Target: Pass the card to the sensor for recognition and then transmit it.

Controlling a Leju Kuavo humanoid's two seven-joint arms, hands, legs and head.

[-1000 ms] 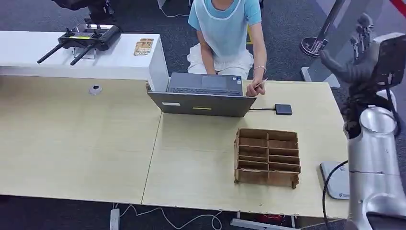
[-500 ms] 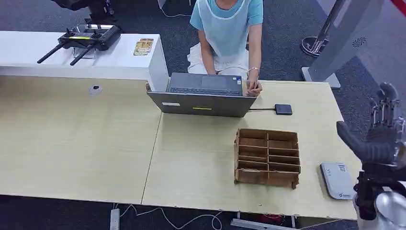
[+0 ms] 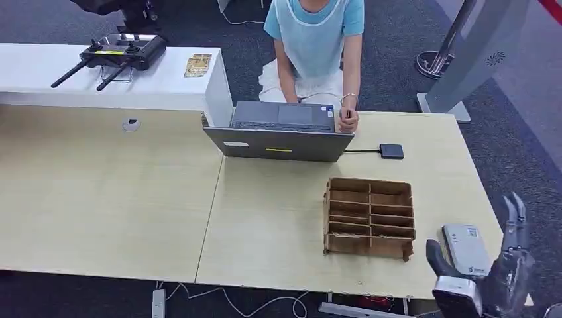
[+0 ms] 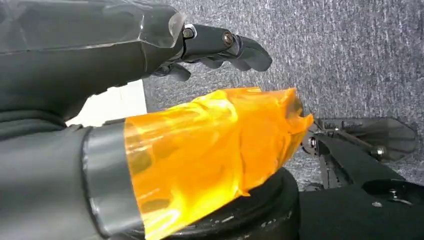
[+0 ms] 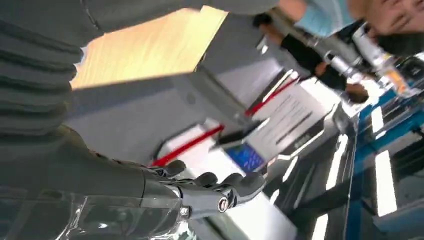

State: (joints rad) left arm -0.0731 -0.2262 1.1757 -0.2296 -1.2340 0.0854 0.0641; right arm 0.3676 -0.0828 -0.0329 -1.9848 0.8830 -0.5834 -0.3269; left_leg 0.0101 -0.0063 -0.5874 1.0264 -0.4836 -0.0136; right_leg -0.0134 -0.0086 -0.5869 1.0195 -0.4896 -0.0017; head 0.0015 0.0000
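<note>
The right hand (image 3: 487, 281) holds nothing, fingers spread, beside the grey sensor (image 3: 466, 249). The card (image 3: 345, 116) appears to sit in the person's hand (image 3: 347, 120), well beyond the fingers. Scanning and handover look undone.

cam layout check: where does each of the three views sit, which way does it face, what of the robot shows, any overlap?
Head view: high on the body, facing forward and down at the pale wooden table, brown slotted cardboard organiser, grey laptop and grey-white card sensor; right hand enters low on the right.
Left wrist view: behind the left hand, facing grey carpet.
Right wrist view: behind the right hand, turned, looking across the room past the table's edge.
Shared: head and right wrist views both show the table and right hand.
</note>
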